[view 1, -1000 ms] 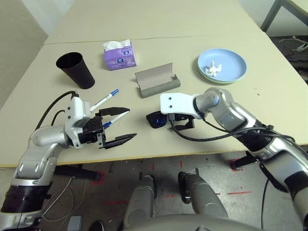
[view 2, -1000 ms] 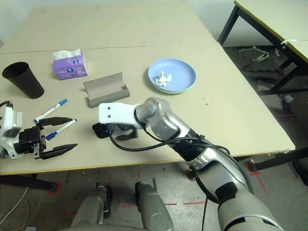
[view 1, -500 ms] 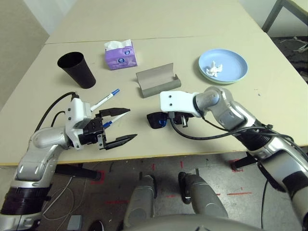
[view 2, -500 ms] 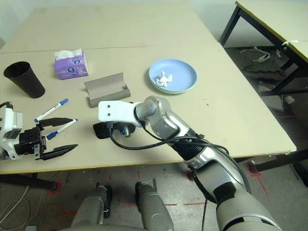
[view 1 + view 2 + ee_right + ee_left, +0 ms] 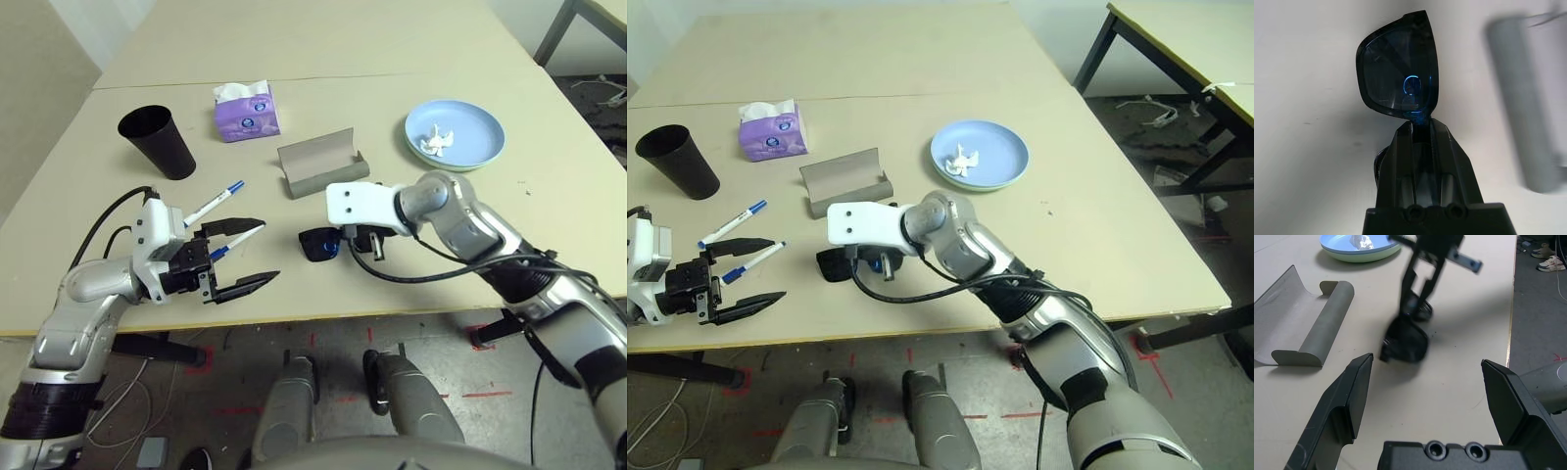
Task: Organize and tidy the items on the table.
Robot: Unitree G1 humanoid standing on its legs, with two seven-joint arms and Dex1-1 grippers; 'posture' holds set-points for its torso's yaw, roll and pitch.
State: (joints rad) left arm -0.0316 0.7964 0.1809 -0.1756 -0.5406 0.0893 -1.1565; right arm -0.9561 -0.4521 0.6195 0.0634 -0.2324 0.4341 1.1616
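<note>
Pinching the black sunglasses [image 5: 1398, 68] at their middle, the right gripper [image 5: 1422, 122] is at the near part of the beige table [image 5: 392, 294], just nearer the robot than the open grey glasses case [image 5: 323, 168]; the left gripper [image 5: 257, 257] is spread wide near two blue-capped markers [image 5: 211, 206]; a seam crosses the tabletop behind the purple tissue box [image 5: 247, 117], black cup [image 5: 157, 142] and stacked plates [image 5: 465, 137] with white tissue [image 5: 435, 141]; red marks dot the grey floor [image 5: 323, 421]
</note>
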